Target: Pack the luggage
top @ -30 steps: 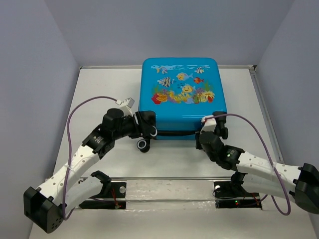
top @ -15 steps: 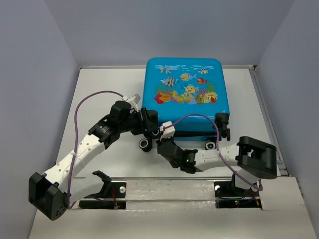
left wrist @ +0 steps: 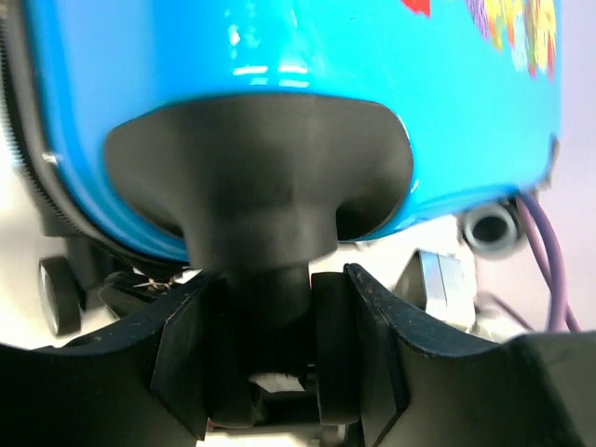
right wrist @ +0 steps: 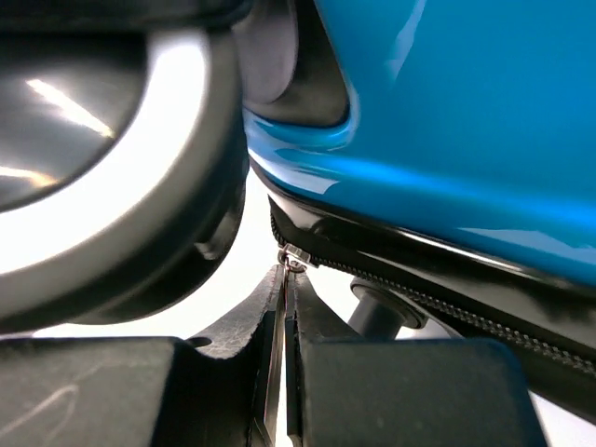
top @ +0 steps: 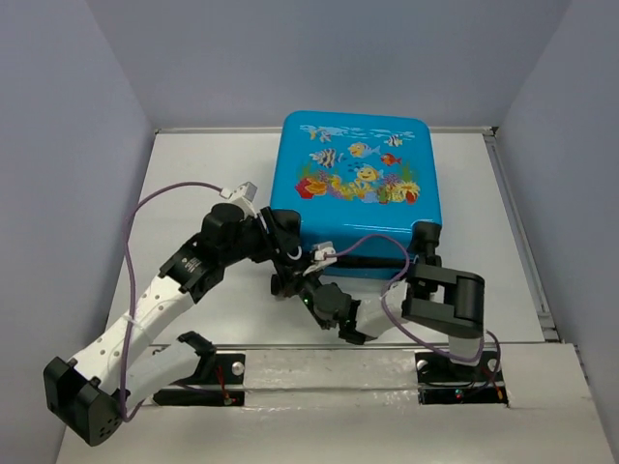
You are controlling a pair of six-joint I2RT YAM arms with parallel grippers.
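- Right hand [right wrist: 286,279]: fingers pressed flat together, with a thin pale tab nipped between them. The small metal zipper pull [right wrist: 293,254] sits right at the tips, so the grip is on the pull.
- Just past those tips, the black zipper edge [right wrist: 438,303] runs under the blue shell. The teeth are legible only toward the right; the rest is soft.
- Upper left of the right wrist view: a large round wheel [right wrist: 102,177], very near the lens, blurred and cut off by the frame.
- Left hand [left wrist: 275,279]: fingers part-way apart, one on each side of the black stem below the caster mount [left wrist: 261,177], with the pads against it. It is holding the caster. The lower end of the stem is hidden between the fingers.
- Around that grip, a second small wheel [left wrist: 58,296] shows at the left. A grey round part at the right is another caster wheel. A purple cable [left wrist: 549,270] leaves the frame.
- Overhead: the luggage [top: 356,164] lies flat, fish face up and lid down, at the far middle of the desk [top: 193,174]. How far the zipper is drawn cannot be told.
- Both hands meet at its near-left corner, close together. From above, the right hand's tips are hidden under the left hand.
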